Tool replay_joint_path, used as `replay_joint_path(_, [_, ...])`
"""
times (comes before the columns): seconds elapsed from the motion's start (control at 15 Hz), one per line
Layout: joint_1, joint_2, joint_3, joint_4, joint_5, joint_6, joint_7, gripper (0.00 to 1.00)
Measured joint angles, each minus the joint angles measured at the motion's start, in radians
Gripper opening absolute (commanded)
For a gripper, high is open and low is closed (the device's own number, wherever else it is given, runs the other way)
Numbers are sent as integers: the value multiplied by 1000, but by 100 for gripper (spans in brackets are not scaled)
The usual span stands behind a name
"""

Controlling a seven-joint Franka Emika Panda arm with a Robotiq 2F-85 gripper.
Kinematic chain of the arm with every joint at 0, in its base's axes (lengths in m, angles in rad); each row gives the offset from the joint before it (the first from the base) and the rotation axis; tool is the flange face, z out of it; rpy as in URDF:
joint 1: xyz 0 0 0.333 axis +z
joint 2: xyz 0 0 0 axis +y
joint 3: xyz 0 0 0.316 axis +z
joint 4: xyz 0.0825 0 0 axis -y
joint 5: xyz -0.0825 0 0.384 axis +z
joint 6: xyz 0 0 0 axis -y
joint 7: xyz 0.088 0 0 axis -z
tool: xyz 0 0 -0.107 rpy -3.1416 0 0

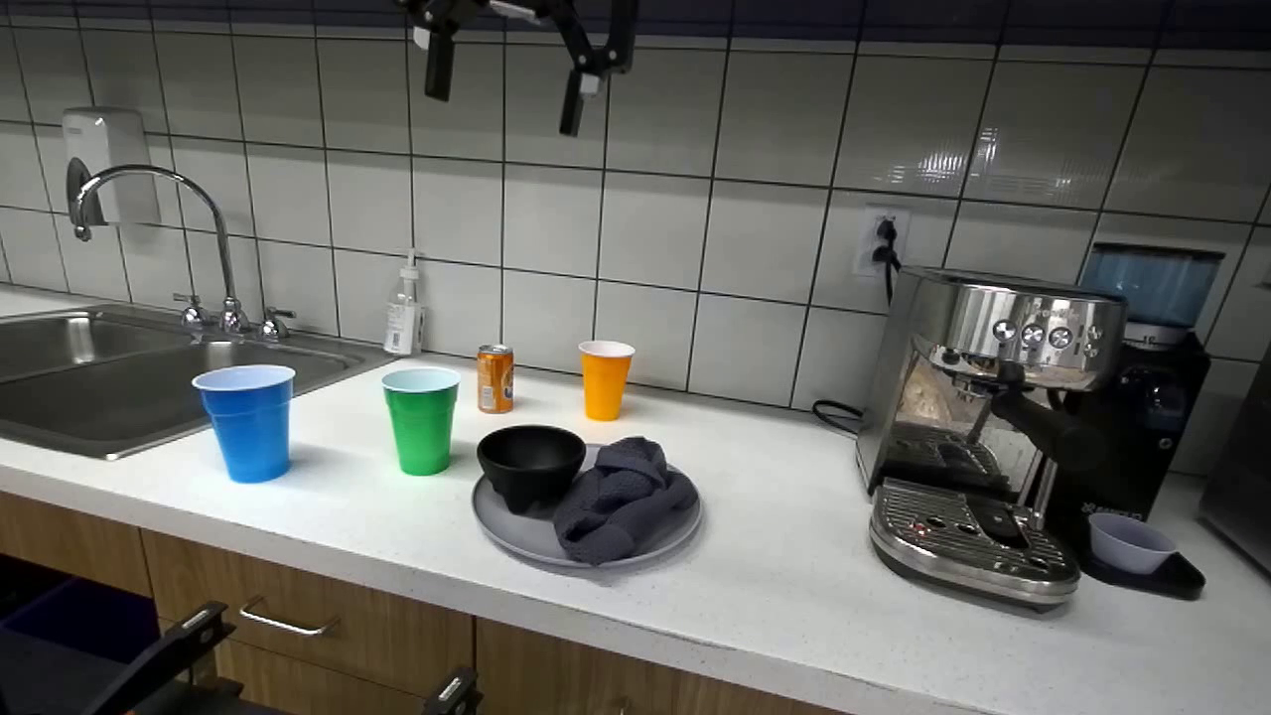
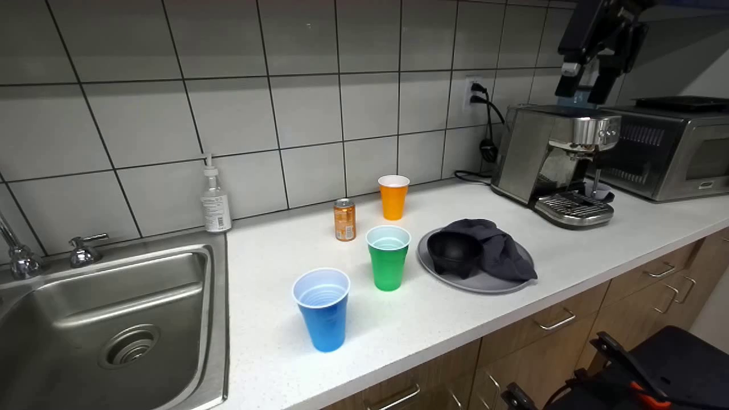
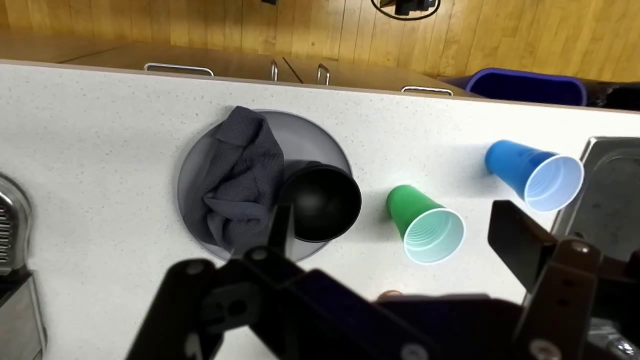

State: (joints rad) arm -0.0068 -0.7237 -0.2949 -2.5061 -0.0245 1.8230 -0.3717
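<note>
Stretching under the gray plate, the white countertop is dropping away just in front of that plate. Left of the plate in both exterior views, the steel sink is cutting into the counter; well right, across a broad stretch, the espresso machine is standing. The gripper is hanging well above plate height, its jaws gaping wide. On the plate, a dark gray cloth is lying crumpled, one fold poking over the rim. A blue plastic cup is standing well left of the plate. The black bowl is sitting on the plate beside the cloth. A green plastic cup is standing near the plate's left, showing between the jaws in the wrist view. Behind the plate, near the tiled wall, an orange plastic cup and an orange drink can are standing.
</note>
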Motion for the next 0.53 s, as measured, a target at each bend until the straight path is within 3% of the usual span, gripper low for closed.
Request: replay_joint_path(0.53, [-9, 61, 1, -115, -3, 195, 0, 100])
